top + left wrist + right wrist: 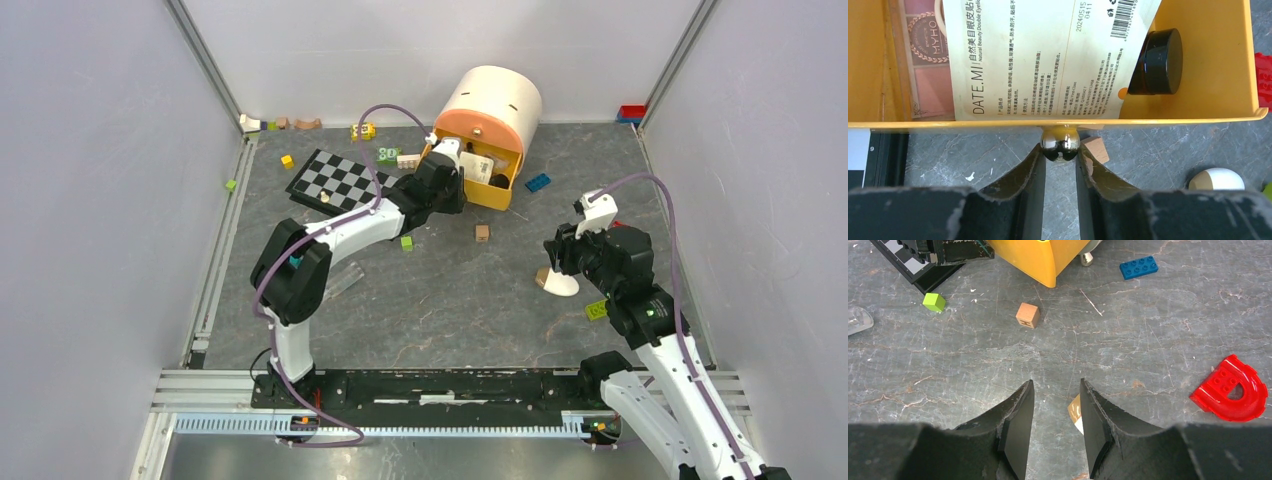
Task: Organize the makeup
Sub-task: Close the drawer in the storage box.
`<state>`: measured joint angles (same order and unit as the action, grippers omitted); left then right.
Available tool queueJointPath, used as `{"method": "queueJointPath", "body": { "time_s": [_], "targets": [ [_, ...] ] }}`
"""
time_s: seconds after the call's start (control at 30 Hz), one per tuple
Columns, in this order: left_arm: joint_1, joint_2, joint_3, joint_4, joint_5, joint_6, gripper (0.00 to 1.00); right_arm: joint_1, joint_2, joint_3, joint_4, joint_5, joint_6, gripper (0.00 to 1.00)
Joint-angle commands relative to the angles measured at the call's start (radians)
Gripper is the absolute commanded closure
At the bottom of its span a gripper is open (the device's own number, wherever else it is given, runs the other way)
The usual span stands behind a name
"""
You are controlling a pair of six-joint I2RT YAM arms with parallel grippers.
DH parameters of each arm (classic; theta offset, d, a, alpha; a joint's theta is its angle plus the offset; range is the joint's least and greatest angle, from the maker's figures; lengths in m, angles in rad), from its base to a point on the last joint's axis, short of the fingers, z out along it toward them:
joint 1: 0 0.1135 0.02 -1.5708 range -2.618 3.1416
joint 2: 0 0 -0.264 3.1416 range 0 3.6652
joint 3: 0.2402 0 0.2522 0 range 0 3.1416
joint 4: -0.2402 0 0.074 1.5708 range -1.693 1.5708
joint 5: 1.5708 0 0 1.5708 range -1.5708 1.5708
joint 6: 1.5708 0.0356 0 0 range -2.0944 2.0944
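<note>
**Chrome knob (1060, 145) pinched by the left gripper (1060, 149); makeup part in the drawer, part on the table**

The left gripper's fingers press on either side of the ball-shaped knob at the front of the yellow drawer (1198, 116), pinching it. Inside the drawer lie a pink palette (928, 55), a white printed packet (1038, 55) overlapping it, and a black jar (1158, 61) near the right wall. The right gripper (1056, 385) hangs with its fingers spread and nothing between them, well above the level of the white egg-shaped sponge (556, 282). The sponge's edge shows beside one finger in the right wrist view. A clear tube (345, 278) lies on the table (450, 300) beside the left arm, well apart from the drawer.

Handling, as judged:
- **Knob:** It is polished, round and hard, so expect it to slip. Hold it across its widest part and move the drawer straight along its travel.
- **Sponge:** It is probably light and soft and will squash under a firm grip. Take it gently across its narrower girth.
- **Tube:** It looks smooth and may roll. Close on its middle, across the length.
- **Packet:** It appears thin and floppy and offers you little to hold.

The toy bricks (538, 182) and the chessboard (335, 180) are not yours to sort.
</note>
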<state>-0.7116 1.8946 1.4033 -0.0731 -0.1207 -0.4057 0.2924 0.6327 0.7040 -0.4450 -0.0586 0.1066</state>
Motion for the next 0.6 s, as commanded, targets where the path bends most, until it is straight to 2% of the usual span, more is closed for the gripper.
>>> {"method": "queueJointPath", "body": {
  "time_s": [0.0,0.3,0.43,0.57],
  "targets": [
    [0.004,0.015,0.068,0.108,-0.007,0.047,0.74,-0.003,-0.011,-0.003,-0.007,0.025,-0.016,0.55],
    [0.009,0.084,0.184,0.109,-0.065,0.081,0.79,-0.003,-0.003,0.004,-0.013,0.045,-0.036,0.56],
    [0.011,0.16,0.322,0.041,-0.1,0.111,0.8,-0.002,0.041,0.034,-0.017,-0.014,-0.052,0.56],
    [0.021,0.219,0.382,0.07,-0.111,0.108,0.8,-0.003,0.048,0.036,-0.018,-0.008,-0.055,0.56]
  ]
}}
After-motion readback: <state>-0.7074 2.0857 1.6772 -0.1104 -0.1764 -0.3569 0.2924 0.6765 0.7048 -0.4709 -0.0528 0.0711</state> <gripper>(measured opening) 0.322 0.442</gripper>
